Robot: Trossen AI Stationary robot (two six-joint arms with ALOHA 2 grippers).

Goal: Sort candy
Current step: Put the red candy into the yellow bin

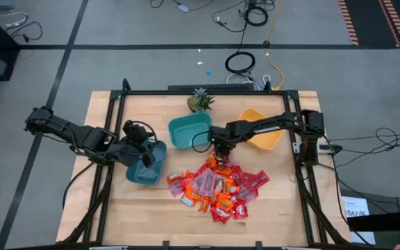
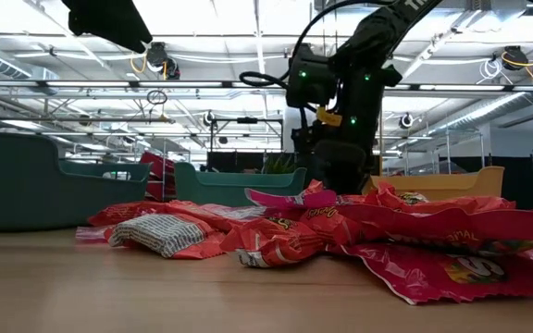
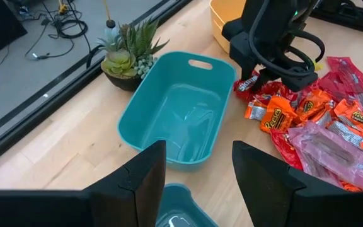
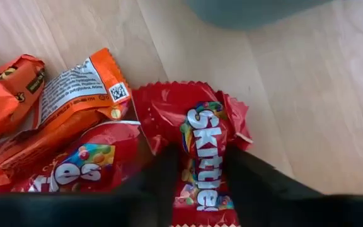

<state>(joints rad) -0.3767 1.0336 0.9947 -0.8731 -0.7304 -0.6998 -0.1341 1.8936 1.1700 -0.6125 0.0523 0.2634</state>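
The candy [image 1: 217,186] lies in a heap of red, orange and pink-purple packets on the table's near middle. My right gripper [image 1: 219,147] is low over the heap's far edge, closing on one red Skittles packet [image 4: 201,135]. My left gripper [image 1: 142,148] hangs open above a dark teal bowl [image 1: 146,167] on the table's left and touches nothing. A lighter teal bowl [image 1: 189,130] and a yellow bowl [image 1: 262,130] stand behind the heap; the lighter teal bowl [image 3: 175,120] is empty. My right gripper comes from above, pointing down, and has the red Skittles packet's middle [image 4: 200,170] between its two fingers [image 4: 159,180], which lie on either side of the printed name. The packet narrows between them. It still lies flat on the wood at the heap's far edge.
A small green plant [image 1: 200,102] in a pot stands at the table's far edge behind the teal bowl. A black frame rail [image 1: 207,92] borders the table. Bare wood shows near the front edge [image 1: 137,215] and at the right of the heap.
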